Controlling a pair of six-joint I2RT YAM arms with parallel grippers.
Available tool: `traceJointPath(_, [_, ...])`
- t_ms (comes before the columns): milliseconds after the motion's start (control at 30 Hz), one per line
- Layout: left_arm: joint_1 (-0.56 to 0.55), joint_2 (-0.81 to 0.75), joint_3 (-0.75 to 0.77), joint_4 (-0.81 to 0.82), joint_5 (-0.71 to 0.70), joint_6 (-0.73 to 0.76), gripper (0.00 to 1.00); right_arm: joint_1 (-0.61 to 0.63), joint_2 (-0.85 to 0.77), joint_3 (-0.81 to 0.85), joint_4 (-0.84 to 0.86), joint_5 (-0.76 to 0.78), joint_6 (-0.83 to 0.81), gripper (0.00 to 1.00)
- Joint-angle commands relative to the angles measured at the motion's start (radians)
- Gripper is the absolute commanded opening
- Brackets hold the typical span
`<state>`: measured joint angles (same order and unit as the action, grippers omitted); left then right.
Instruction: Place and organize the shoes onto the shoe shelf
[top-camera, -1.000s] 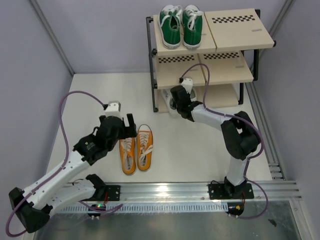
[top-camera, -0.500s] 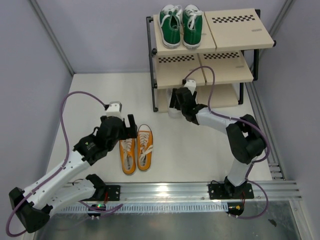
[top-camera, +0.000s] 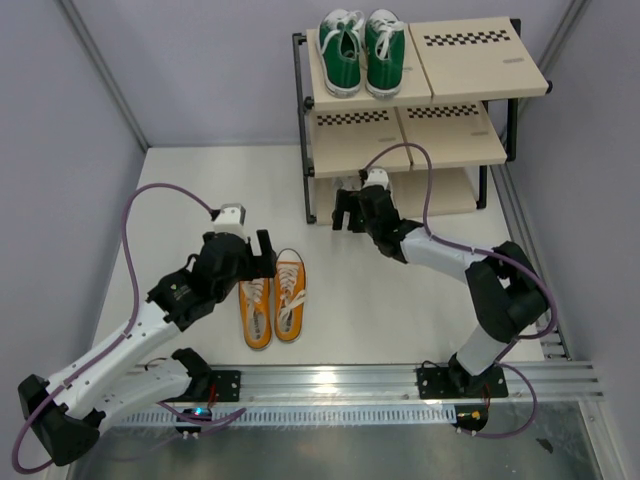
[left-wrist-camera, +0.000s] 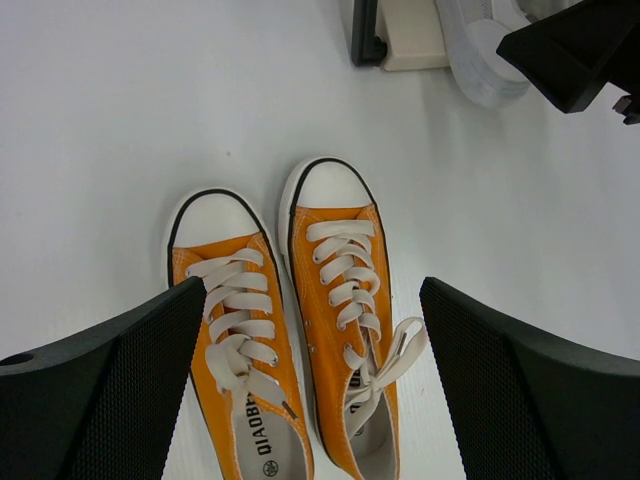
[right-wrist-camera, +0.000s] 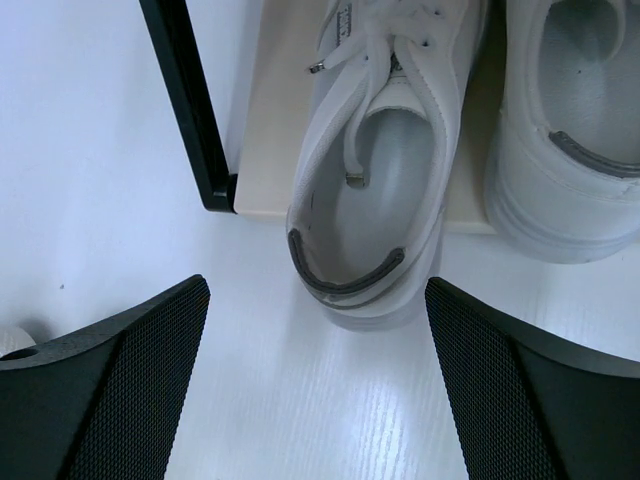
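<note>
Two-arm view of a white counter (top-camera: 200, 190) with the shoe shelf (top-camera: 470, 60) standing at its far right corner.

(a) Green sneakers (top-camera: 362, 50): we find the pair side by side on the left half of the shelf's top board, beside the checkered strip. The right half of that board is bare.

(b) White sneakers (right-wrist-camera: 370, 200): we see both on the lowest board, toes pointing in under the shelf. Their heels overhang the board's front edge above the counter. The left one lies just beside the black corner post (right-wrist-camera: 185, 110).

(c) Orange sneakers (top-camera: 272, 298): the pair lies on the counter toward its near edge, left of centre, well apart from the shelf. The two shoes are parallel and just beside each other, white toe caps pointing to the far edge and laces loose.

(d) Right hand (top-camera: 345, 212): it is low at the shelf's front left corner. In the right wrist view its fingers (right-wrist-camera: 120, 390) are spread wide on either side of the left white heel. Neither pad touches the shoe, and nothing is held.

(e) Left hand (top-camera: 262, 250): it hovers above the orange pair. In the left wrist view we see its fingers (left-wrist-camera: 110, 400) spread, one over the outer side of each shoe, gripping nothing.
</note>
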<state>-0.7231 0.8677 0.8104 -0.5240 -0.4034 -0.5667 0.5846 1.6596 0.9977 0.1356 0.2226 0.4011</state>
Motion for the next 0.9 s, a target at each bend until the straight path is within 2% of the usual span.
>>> traceJointPath(0, [0.007,-0.015,-0.01,0.039,0.005,0.01,0.92,0.015,0.018,0.002,0.05,0.009,-0.027,0.93])
traceJointPath(167, [0.007,-0.019,-0.005,0.03,-0.009,0.016,0.92,0.017,0.089,0.051,0.029,0.046,-0.024,0.89])
traceJointPath(233, [0.007,-0.019,-0.004,0.027,-0.017,0.019,0.92,0.015,0.117,0.084,0.018,0.05,-0.025,0.8])
traceJointPath(333, [0.005,-0.019,0.001,0.025,-0.025,0.025,0.92,0.015,0.137,0.12,-0.013,0.109,-0.016,0.74])
traceJointPath(367, [0.007,-0.018,0.0,0.025,-0.025,0.025,0.92,0.017,0.138,0.13,-0.019,0.119,-0.021,0.66])
traceJointPath(500, [0.005,-0.016,0.001,0.024,-0.025,0.025,0.92,0.017,0.126,0.145,-0.028,0.167,-0.042,0.53])
traceJointPath(667, [0.007,-0.012,0.001,0.03,-0.02,0.025,0.92,0.015,0.12,0.169,-0.024,0.225,-0.077,0.47])
traceJointPath(867, [0.005,-0.022,-0.001,0.025,-0.023,0.025,0.92,0.014,0.124,0.194,-0.034,0.277,-0.114,0.46])
